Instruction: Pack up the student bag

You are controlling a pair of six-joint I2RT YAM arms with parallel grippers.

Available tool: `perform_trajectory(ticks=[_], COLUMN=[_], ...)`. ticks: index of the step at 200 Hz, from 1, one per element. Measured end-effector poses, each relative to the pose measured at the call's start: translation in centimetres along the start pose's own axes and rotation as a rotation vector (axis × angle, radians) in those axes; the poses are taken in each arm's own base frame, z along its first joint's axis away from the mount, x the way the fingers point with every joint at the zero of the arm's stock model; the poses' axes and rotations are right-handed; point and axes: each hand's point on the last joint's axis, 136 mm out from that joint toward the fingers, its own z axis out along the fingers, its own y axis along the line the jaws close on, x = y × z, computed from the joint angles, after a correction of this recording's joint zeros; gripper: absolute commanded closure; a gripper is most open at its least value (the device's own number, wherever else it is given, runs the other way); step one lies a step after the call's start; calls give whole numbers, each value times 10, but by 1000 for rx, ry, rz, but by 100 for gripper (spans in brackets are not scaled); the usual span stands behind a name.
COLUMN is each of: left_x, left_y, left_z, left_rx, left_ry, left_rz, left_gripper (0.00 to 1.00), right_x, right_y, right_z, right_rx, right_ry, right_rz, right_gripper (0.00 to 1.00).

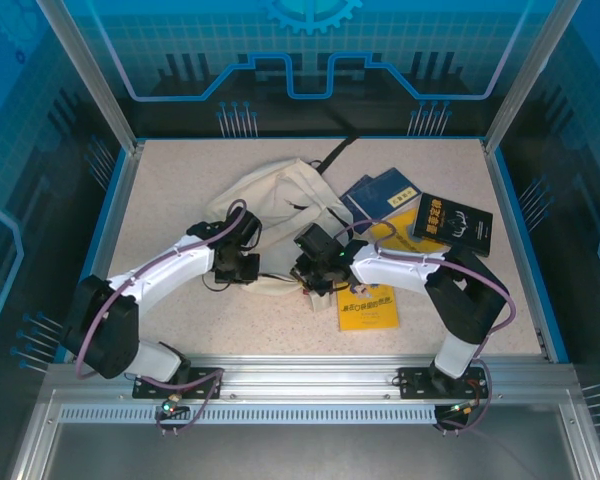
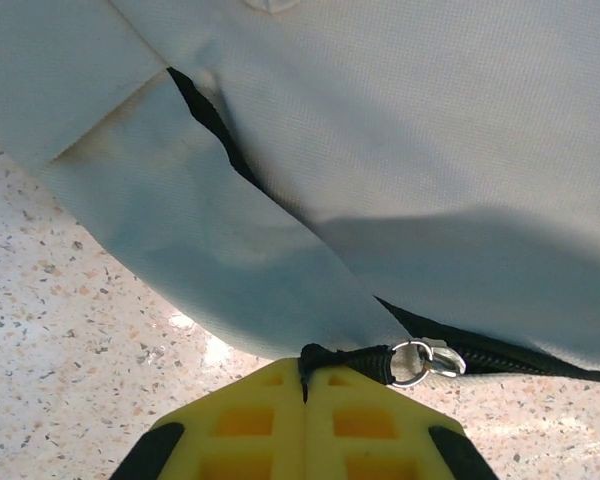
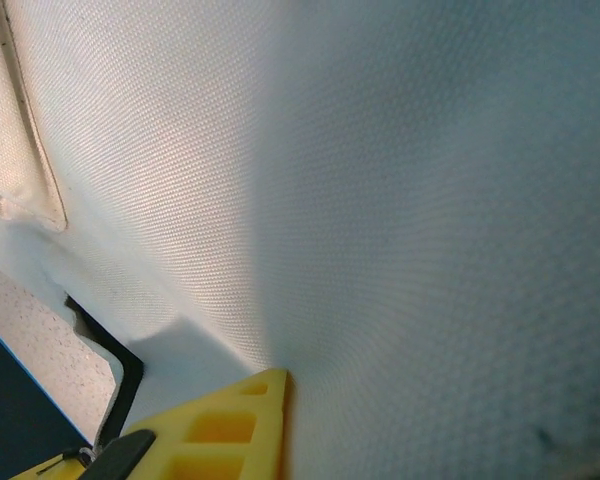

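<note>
The left arm reaches in from the near left corner of the table (image 1: 160, 200); the left gripper (image 1: 238, 268) sits low at the bag's near left edge. In the left wrist view its yellow fingers (image 2: 250, 420) are pressed fully together, pinching a short black cord (image 2: 345, 360); the cord runs to a small metal ring (image 2: 412, 362) on the zip (image 2: 220, 130), which gapes as a dark slit across the cloth.

The bag (image 1: 275, 200) lies slumped in the middle of the table, cream, with a black strap trailing off its far side; both grippers meet it at its near edge, close to each other.

The right gripper (image 1: 315, 278) is at the bag's near right edge. In the right wrist view one yellow finger (image 3: 230, 425) lies against the cream cloth, which fills most of the view; whether the jaws are closed on the cloth, I cannot tell.

To the right of the bag lie blue books (image 1: 378, 195), overlapping; further right a black book (image 1: 452, 222); nearer, just beside the right gripper, a yellow book (image 1: 368, 306).
</note>
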Motion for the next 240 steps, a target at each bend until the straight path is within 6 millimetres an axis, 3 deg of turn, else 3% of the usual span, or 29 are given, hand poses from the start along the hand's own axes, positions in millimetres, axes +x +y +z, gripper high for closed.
perform_trajectory(ticks=[54, 98, 163, 181, 203, 240], left_x=[-8, -11, -27, -27, -25, -37], left_y=[1, 4, -5, -11, -23, -60], left_z=[-3, 6, -1, -3, -6, -23], left_rx=[-3, -19, 2, 42, 112, 286], left_ry=[-17, 7, 13, 22, 32, -4], left_rz=[-11, -25, 59, 85, 112, 160], left_gripper=[100, 100, 100, 100, 100, 100], right_x=[-3, -5, -16, -28, -56, -102], right_y=[-4, -6, 4, 10, 24, 46], right_z=[-4, -4, -16, -24, -34, -42], right_rx=[13, 23, 52, 66, 60, 30], right_ry=[-28, -43, -111, -136, -174, -168], right_rz=[-31, -63, -179, -245, -328, -484], right_gripper=[86, 89, 91, 90, 90, 92])
